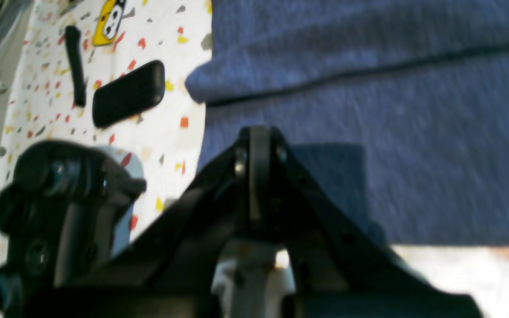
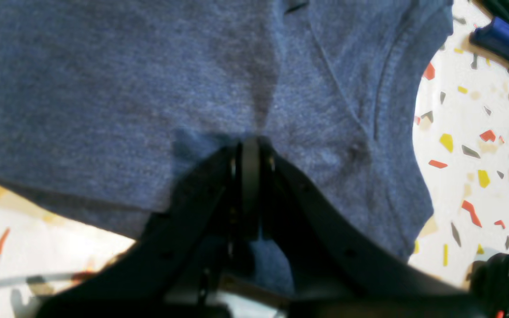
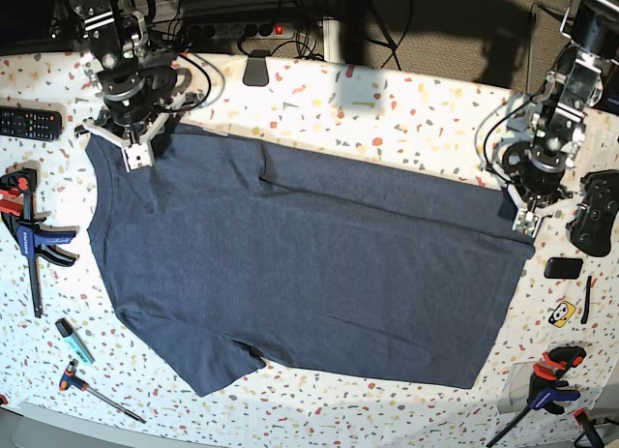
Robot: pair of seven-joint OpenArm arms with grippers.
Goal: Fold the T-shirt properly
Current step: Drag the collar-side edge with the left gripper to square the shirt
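Base view: heathered navy T-shirt flat on speckled table, both grippers pressed together, pinching its edges.

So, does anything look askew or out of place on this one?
Only the shirt: it lies slanted across the table, with its far edge folded over near the left claw and one sleeve sticking out at the near edge. Nothing looks spilled or damaged.
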